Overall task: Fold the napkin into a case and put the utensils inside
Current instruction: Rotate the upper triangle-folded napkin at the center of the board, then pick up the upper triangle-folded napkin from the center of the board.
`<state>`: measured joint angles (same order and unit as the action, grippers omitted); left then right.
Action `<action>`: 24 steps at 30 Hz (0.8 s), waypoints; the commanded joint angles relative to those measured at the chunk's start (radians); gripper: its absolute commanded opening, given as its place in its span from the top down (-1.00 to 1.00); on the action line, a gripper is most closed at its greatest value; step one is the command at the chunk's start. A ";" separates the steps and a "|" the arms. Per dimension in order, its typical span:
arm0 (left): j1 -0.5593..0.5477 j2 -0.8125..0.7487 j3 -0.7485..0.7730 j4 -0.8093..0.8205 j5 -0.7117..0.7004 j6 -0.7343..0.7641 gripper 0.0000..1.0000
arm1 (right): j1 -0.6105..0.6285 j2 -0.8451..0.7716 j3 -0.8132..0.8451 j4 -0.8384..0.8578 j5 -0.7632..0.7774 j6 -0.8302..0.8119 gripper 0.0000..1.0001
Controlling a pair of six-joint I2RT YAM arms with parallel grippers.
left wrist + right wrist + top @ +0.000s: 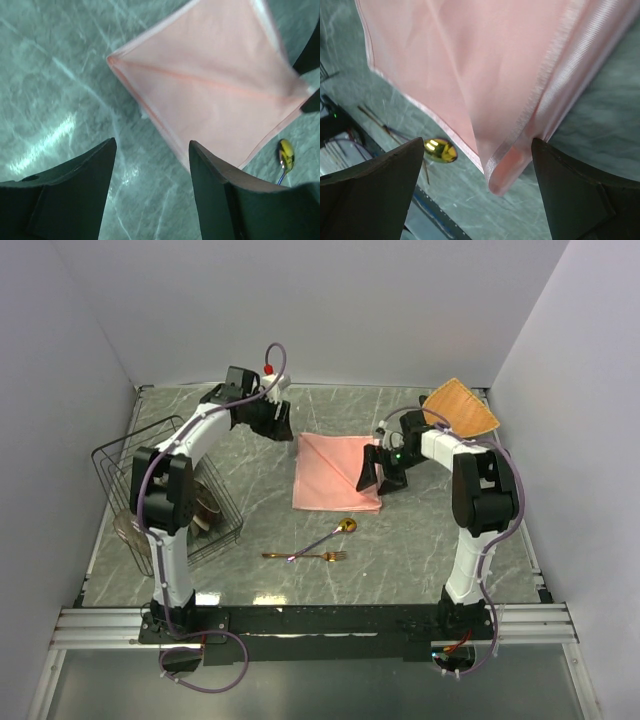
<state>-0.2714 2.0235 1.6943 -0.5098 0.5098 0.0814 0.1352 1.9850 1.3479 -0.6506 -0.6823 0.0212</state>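
Nearest me, past the arm bases, the fork (305,556) lies flat on the desk (400,570), tines pointing right. The spoon (335,533) slants up from it to the right. Its handle end meets the fork's handle and its gold bowl lies close to the napkin's near edge, not touching. There is bare desk in front of both and to their right.

The wire rack (150,465) with crockery stands along the left side. Its near right corner is close to the fork's handle end, with a gap between.

The napkin (330,475) lies mid-desk, folded flat into a rough rectangle with a diagonal crease across it. A strip of open desk separates its left edge from the rack.

The right jaws stand wide at the napkin's right edge. In the right wrist view the folded near-right corner sits between the fingers (370,190), close to the right one and not pinched, its doubled hem curling up off the desk.

Farther back, the left jaws are parted and empty over bare desk just off the napkin's far-left corner. Desk shows between the fingers (70,195).

The woven mat (462,408) sits in the far right corner, clear of the napkin.
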 commanded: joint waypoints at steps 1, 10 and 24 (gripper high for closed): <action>0.014 0.069 0.122 -0.041 0.113 -0.003 -0.31 | 0.020 -0.048 -0.038 -0.075 0.013 -0.067 -0.95; 0.014 0.236 0.347 -0.052 0.216 -0.006 -0.27 | -0.088 -0.085 0.201 -0.230 0.003 -0.170 -0.96; -0.141 0.244 0.321 -0.007 0.236 0.198 0.09 | -0.128 0.199 0.546 0.009 0.010 0.075 -0.53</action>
<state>-0.3458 2.2700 2.0079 -0.5377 0.7143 0.1921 0.0101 2.0834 1.7882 -0.7116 -0.6876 0.0223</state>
